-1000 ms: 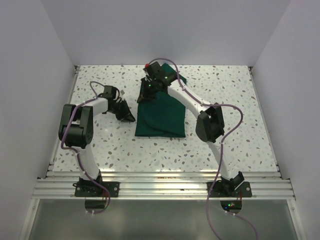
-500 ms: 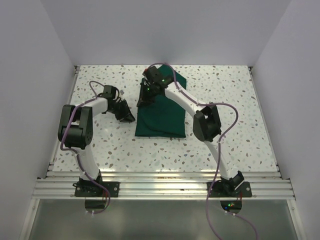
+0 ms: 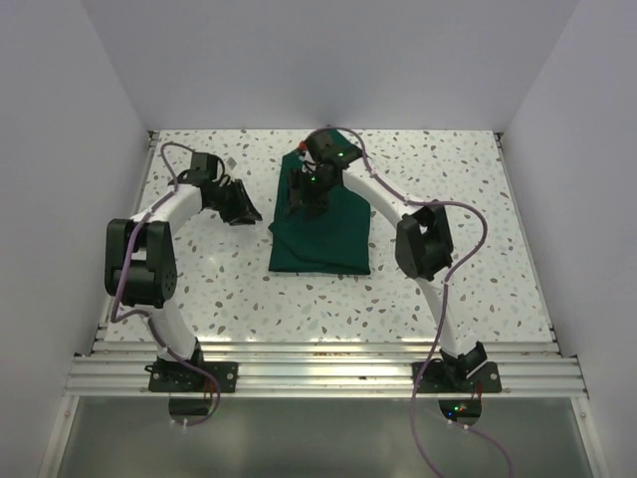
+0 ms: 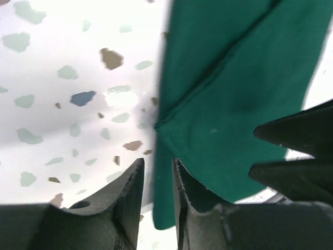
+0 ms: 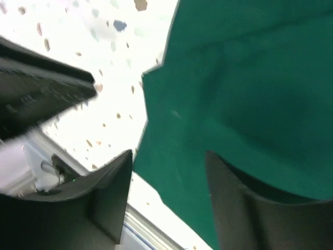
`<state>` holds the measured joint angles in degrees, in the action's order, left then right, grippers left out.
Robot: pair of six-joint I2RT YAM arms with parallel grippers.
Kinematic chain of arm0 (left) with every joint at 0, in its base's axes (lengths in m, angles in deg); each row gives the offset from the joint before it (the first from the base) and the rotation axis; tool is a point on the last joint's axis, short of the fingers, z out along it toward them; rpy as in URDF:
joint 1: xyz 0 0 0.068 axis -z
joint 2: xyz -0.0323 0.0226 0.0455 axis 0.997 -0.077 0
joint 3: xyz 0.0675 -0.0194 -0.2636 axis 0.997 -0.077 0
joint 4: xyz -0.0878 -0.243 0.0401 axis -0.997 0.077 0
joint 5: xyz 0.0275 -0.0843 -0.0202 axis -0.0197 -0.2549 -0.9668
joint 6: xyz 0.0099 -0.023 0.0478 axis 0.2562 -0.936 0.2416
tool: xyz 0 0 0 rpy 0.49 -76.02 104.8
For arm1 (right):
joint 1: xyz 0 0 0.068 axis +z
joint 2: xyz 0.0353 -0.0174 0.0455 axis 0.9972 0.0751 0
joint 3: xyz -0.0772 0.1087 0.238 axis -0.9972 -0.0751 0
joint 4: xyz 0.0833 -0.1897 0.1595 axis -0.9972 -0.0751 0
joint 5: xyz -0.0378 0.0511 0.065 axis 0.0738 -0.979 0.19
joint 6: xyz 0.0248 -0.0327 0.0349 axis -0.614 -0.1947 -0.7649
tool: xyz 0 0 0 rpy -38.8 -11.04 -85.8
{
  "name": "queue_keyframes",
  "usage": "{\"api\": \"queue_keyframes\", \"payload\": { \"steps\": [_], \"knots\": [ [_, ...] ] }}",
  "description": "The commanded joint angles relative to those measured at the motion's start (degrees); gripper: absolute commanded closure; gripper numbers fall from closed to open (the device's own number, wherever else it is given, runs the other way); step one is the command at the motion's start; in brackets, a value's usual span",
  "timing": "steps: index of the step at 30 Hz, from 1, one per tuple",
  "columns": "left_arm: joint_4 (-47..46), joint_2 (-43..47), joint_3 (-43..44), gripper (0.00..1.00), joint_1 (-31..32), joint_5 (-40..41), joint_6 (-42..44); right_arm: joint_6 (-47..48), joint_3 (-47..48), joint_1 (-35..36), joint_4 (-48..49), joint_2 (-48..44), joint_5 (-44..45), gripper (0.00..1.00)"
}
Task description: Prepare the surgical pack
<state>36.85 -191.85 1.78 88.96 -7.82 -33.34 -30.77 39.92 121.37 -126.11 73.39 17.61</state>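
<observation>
While the speckled worktop fills the view, the surgical pack lies on it folded flat as a dark green rectangle, just toward twelve o'clock of centre; whatever it wraps is hidden. At the pack's eleven o'clock corner the right hand hangs over the cloth, fingers spread wide, gripping nothing. At its nine o'clock, just beside the edge, the left hand stands narrowly parted, empty.

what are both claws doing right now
left claw: slightly open, empty, beside the green drape
right claw: open, empty, over the drape
</observation>
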Motion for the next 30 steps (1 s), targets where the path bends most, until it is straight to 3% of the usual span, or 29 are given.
{"api": "queue_keyframes", "payload": {
  "steps": [1,4,5,8,12,15,24,30],
  "knots": [
    [-4.6,4.8,1.4,0.71,-0.3,-5.1,-2.0,6.0,-10.3,-6.2,1.6,-11.4,-10.0,0.45],
    [-13.2,4.2,-0.7,0.8,0.3,-11.9,-6.6,7.0,-17.6,-7.6,5.1,-12.5,-18.7,0.7],
    [-14.7,2.3,-0.6,0.82,0.7,-13.6,-7.7,8.0,-18.1,-7.5,4.8,-12.3,-21.6,0.86],
    [-18.1,-1.8,1.2,0.85,3.6,-17.9,-10.1,6.7,-23.1,-7.4,7.9,-11.8,-28.1,0.98],
    [-23.4,-4.9,0.3,0.86,6.9,-20.8,-15.0,1.2,-30.9,-6.9,18.1,-13.0,-35.5,1.0],
    [-25.6,-5.8,-1.7,0.86,7.4,-20.6,-16.0,2.5,-35.0,-6.8,17.0,-12.9,-36.2,1.0],
    [-17.6,-7.1,-4.2,0.87,7.2,-16.7,-10.1,6.2,-53.5,-8.3,17.6,-21.9,-33.7,0.99],
    [-14.6,-4.7,-3.4,0.86,7.6,-16.6,-6.5,6.9,-59.3,-14.2,16.9,-29.0,-33.4,0.99]
  ]
}}
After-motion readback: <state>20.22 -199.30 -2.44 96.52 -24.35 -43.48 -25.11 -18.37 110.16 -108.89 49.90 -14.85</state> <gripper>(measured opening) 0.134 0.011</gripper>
